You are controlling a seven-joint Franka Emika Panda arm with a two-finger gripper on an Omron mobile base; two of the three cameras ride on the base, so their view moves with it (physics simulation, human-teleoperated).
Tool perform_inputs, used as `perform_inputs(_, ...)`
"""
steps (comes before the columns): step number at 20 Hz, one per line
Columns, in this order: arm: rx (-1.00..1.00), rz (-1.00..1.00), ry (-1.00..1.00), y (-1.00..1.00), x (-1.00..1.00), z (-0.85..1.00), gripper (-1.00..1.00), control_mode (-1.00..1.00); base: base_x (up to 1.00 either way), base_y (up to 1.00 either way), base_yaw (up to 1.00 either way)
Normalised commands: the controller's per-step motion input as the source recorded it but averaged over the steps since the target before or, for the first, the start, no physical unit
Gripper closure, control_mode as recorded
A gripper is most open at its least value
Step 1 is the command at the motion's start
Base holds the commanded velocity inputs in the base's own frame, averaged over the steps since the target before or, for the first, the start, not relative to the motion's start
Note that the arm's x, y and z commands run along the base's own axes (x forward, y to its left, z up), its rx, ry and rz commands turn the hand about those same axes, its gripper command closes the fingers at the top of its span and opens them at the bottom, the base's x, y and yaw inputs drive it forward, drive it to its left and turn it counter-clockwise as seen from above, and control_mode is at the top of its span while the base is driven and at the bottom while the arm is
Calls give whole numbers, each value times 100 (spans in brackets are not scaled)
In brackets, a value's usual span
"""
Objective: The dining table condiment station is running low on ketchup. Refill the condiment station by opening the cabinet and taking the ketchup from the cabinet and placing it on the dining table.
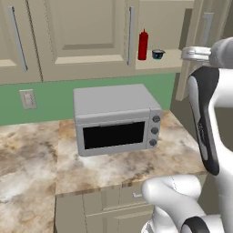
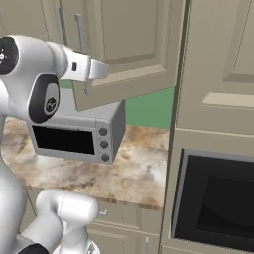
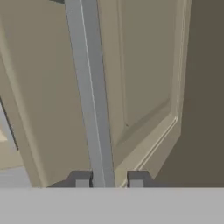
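Claw [image 3: 109, 180] open around cabinet [image 3: 144, 87] handle [image 3: 89, 87], door edge ajar.

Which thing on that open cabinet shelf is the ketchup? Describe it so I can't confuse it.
Start at the grey microwave on the marbled counter, then look up and right to the open shelf of the upper wall cabinet. The ketchup stands upright there, just right of a silver bar handle. It is the tall slim red bottle with a tapered top; its neighbour is a small dark bowl.
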Motion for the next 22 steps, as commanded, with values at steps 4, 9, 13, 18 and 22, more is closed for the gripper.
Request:
perform_inputs(4,0,-2,2,-4,-79,41,-100,-100,0,0,0)
perform_inputs(9,-15,3,3,38,-49,54,-100,-100,0,0,0)
perform_inputs(13,-33,10,12,91,-12,25,-100,-100,0,0,0)
perform_inputs(18,-43,10,24,79,0,-14,-100,-100,0,0,0)
perform_inputs(22,-43,3,28,46,5,-28,-100,-100,0,0,0)
